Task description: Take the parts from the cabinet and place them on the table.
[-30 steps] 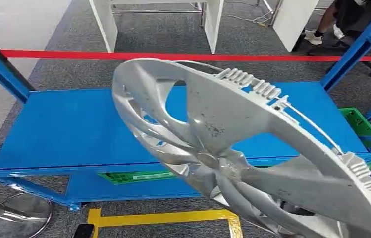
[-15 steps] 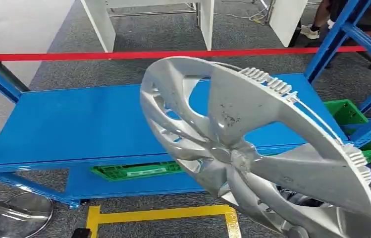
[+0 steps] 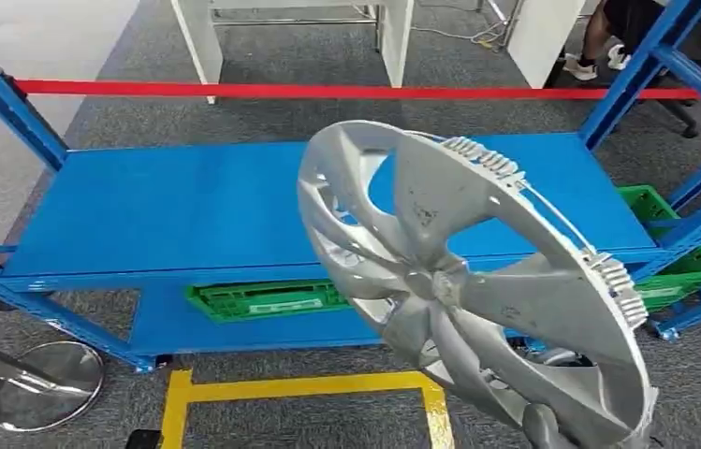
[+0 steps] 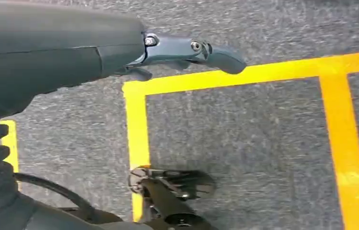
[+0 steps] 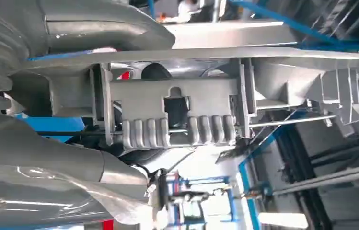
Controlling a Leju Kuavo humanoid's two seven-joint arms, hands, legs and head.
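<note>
1. A blue metal rack spans the middle of the head view, its broad upper shelf bare; a lower shelf sits beneath it.
2. A silver wheel cover, tilted, fills the centre and lower right of the frame, in front of the rack; scuff marks dot one spoke.
3. The right hand grips the wheel cover's rim, its fingers to the side of the ribbed clip.
4. The left hand hangs over grey carpet and yellow floor tape, fingers extended, holding nothing.
5. A green crate lies on the lower shelf; its pale label is unreadable.
6. A red tape barrier crosses the upper frame.
</note>
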